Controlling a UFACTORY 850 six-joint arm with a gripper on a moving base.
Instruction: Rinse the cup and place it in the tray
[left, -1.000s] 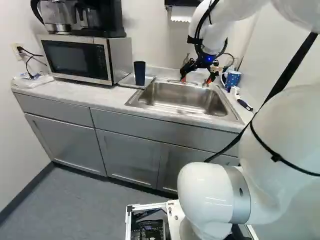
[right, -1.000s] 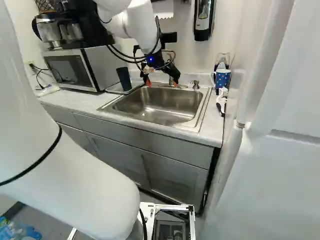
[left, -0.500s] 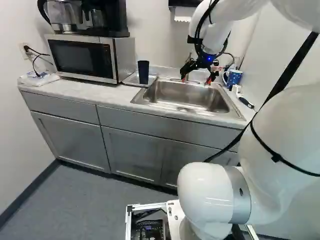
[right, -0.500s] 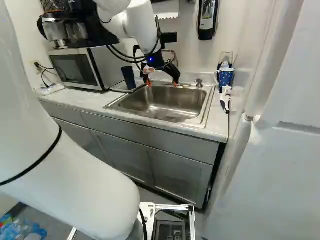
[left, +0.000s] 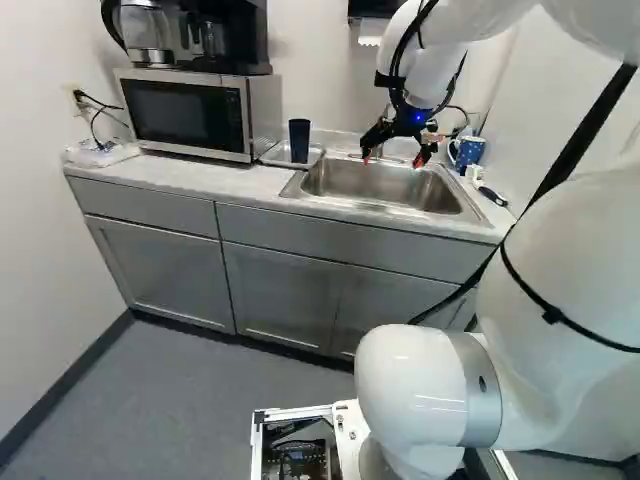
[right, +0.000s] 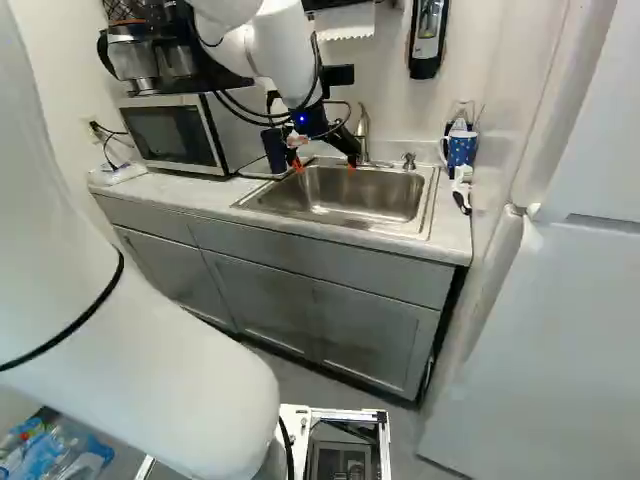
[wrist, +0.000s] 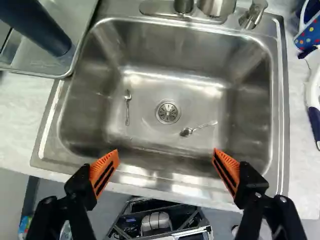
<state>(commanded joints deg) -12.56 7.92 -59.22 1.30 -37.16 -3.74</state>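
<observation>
Dark-blue and tall, the tapered tumbler, which I take to be the task's cup, stands in the shallow grey tray beside the stainless-steel sink. What has just changed is the footing: the scene has slid rightward in both base views, so the base has moved, probably turning left, while the white arm keeps its pose against its lowest joint. The cup has not shifted in its tray, and nothing rides along in the black gripper, whose orange-padded fingers are spread wide, released, over the sink's near side. For the task, I judge the placing to be done or nearly so; whether the cup has been rinsed, I cannot tell. Its wider end seems to point up, its narrower end down on the tray, so the long axis runs upright, square to the pale desk. Being tall and narrow, it could probably tip if brushed from the side.
</observation>
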